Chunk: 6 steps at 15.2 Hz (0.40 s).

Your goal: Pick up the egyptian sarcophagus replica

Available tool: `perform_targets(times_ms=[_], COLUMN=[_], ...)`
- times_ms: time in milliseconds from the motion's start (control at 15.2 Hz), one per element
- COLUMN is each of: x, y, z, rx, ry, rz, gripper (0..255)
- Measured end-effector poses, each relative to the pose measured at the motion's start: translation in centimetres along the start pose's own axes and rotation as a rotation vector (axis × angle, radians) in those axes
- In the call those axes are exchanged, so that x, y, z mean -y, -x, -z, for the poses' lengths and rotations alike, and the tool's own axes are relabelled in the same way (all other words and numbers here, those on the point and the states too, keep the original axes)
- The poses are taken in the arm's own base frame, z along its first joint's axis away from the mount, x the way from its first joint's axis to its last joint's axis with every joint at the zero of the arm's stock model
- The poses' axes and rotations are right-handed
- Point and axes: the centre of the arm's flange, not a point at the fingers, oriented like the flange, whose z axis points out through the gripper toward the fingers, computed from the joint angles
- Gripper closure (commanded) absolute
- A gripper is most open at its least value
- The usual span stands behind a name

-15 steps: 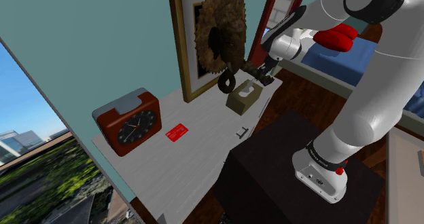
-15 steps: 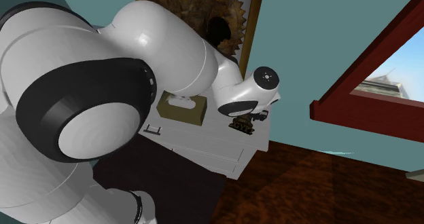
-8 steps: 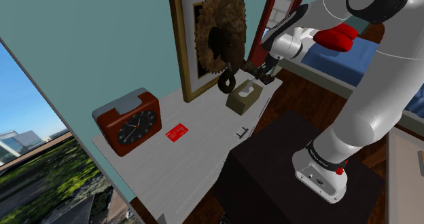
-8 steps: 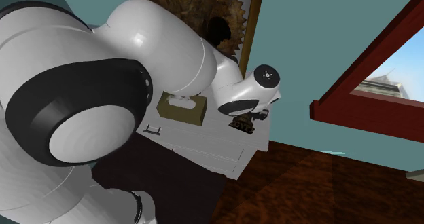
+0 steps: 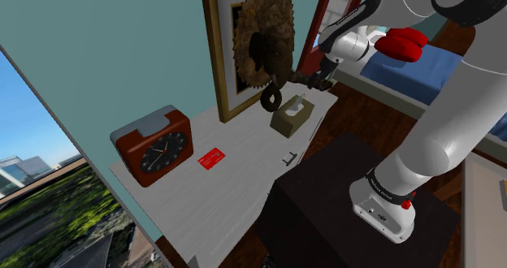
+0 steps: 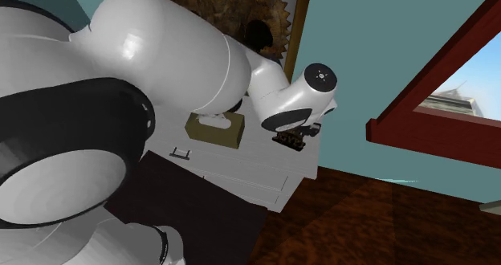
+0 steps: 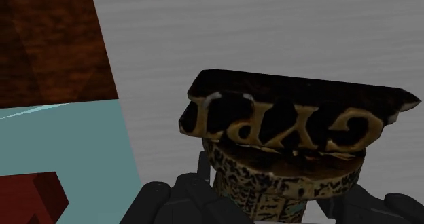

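The sarcophagus replica (image 7: 285, 138) is a dark brown and gold figure on a black base with gold raised letters. My gripper (image 7: 278, 214) is shut on its body, one black finger (image 7: 170, 202) pressing each side. In the shoulder view the gripper (image 5: 315, 79) holds the replica (image 5: 302, 83) a little above the white table's far corner, beyond the tissue box. The second exterior view shows the replica (image 6: 291, 140) hanging under the white wrist, just off the table top (image 6: 265, 171).
On the white table (image 5: 219, 201) stand an olive tissue box (image 5: 291, 117), a red-brown clock (image 5: 154, 148), a red card (image 5: 212, 157) and a small dark handle (image 5: 289, 157). A framed picture with a brown toothed ornament (image 5: 262, 31) leans on the teal wall. The dark stand (image 5: 357, 218) is at the lower right.
The wrist has risen and shifted slightly, carrying the replica upward from the table surface. The fingers stay clasped on it.
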Motion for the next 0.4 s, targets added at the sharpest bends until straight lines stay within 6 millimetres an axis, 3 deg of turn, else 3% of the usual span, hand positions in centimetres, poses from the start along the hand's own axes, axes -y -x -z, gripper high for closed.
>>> perform_targets(times_ms=[396], x=[0.2], y=[-0.5], z=[2.9], rx=[0.001], ry=[0.000], rz=[0.000], gripper=[255])
